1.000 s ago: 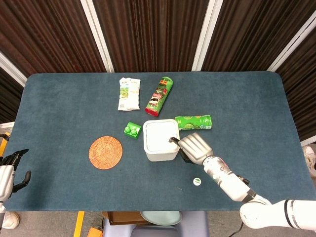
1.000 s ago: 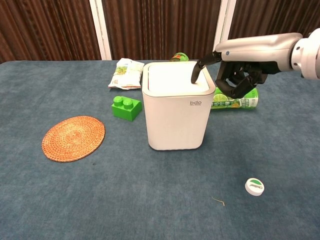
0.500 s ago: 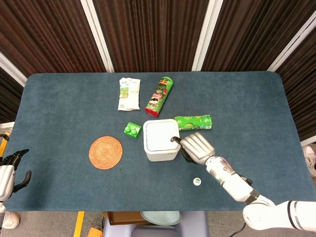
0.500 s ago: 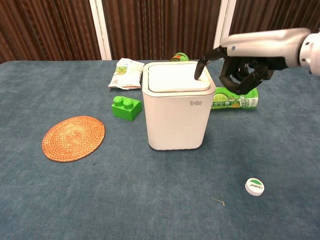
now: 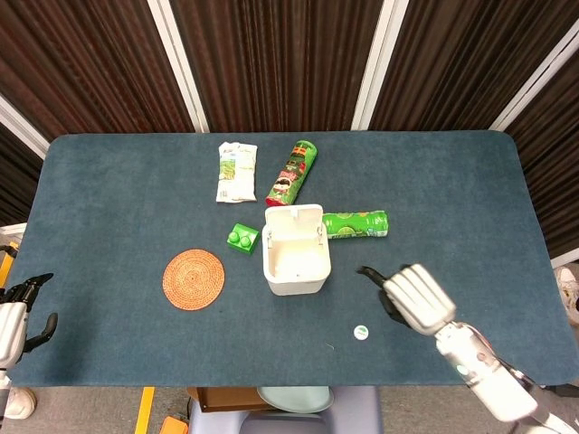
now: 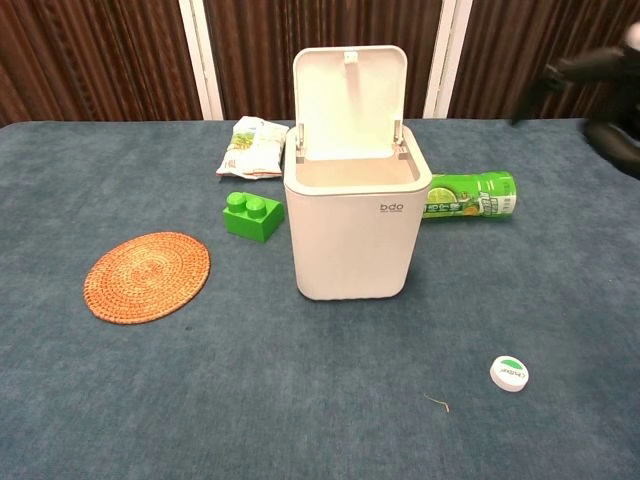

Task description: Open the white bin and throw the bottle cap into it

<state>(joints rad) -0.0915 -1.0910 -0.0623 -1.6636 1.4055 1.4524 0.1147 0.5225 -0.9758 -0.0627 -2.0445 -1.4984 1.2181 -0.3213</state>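
Note:
The white bin (image 5: 294, 267) stands mid-table with its lid (image 5: 294, 217) flipped up; in the chest view the lid (image 6: 350, 95) stands upright behind the open bin (image 6: 350, 235). The white-and-green bottle cap (image 5: 361, 333) lies on the cloth to the front right of the bin, also seen as the cap (image 6: 509, 373) in the chest view. My right hand (image 5: 414, 298) hovers right of the bin and above the cap, holding nothing, one finger sticking out and the rest curled; in the chest view the right hand (image 6: 600, 95) is a blur at the edge. My left hand (image 5: 23, 306) hangs at the table's left edge, empty, fingers apart.
A green can (image 5: 355, 223) lies right behind the bin, a green brick (image 5: 242, 238) to its left. A woven coaster (image 5: 194, 278) sits further left. A snack bag (image 5: 236, 170) and a chips tube (image 5: 292, 174) lie behind.
The bin's lid has sprung from closed to upright. My right hand has left the lid and pulled back to the right and toward the table's front.

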